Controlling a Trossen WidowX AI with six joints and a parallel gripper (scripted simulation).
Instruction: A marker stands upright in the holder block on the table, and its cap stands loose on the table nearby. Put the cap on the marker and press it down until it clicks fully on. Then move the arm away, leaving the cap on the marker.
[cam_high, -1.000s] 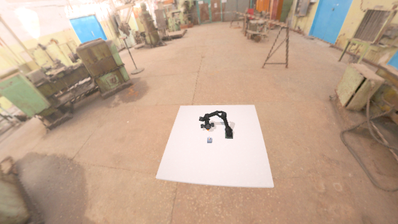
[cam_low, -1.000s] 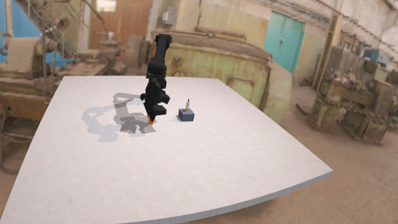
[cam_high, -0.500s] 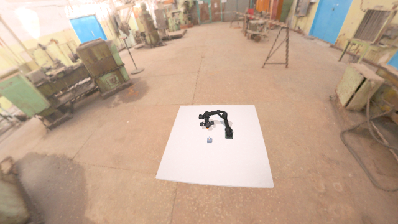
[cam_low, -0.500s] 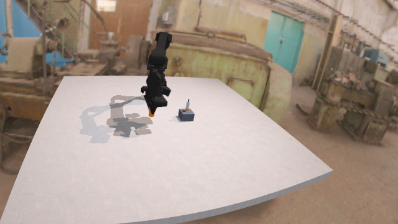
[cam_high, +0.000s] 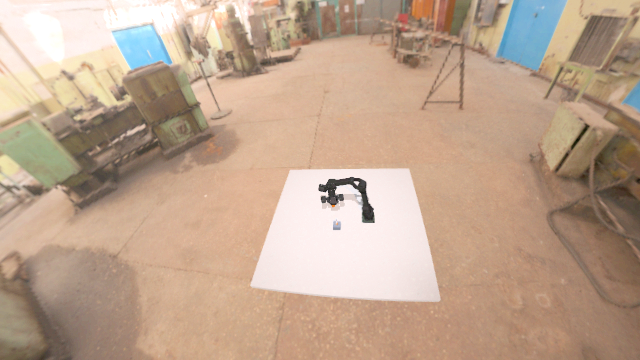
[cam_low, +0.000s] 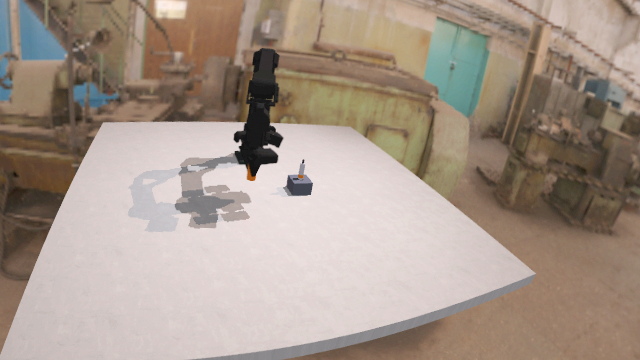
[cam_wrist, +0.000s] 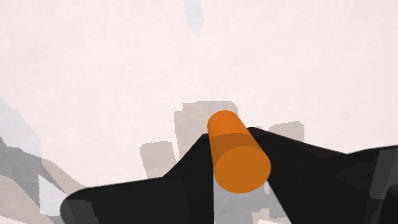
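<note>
Hanging above the white worktop (cam_low: 350, 260), the black pincer (cam_low: 252, 167) is clamped on the orange marker cap (cam_low: 251, 173), which is lifted off the surface. The cap is a smooth, plain cylinder; in the exterior view its long axis runs close to vertical, its lower end poking out below the fingertips. In the wrist view the cap (cam_wrist: 235, 152) sits between the two dark, wedge-shaped fingers, its flat round end facing the camera. Just beside it, toward the worktop's right edge, stands the holder block (cam_low: 299, 185), a small grey-blue cube, with the slim pale marker (cam_low: 302, 168) upright in it, an orange band at its base. Block and pincer sit in the worktop's far half, apart. The worktop is matte, faintly mottled, with blocky grey shadows.
</note>
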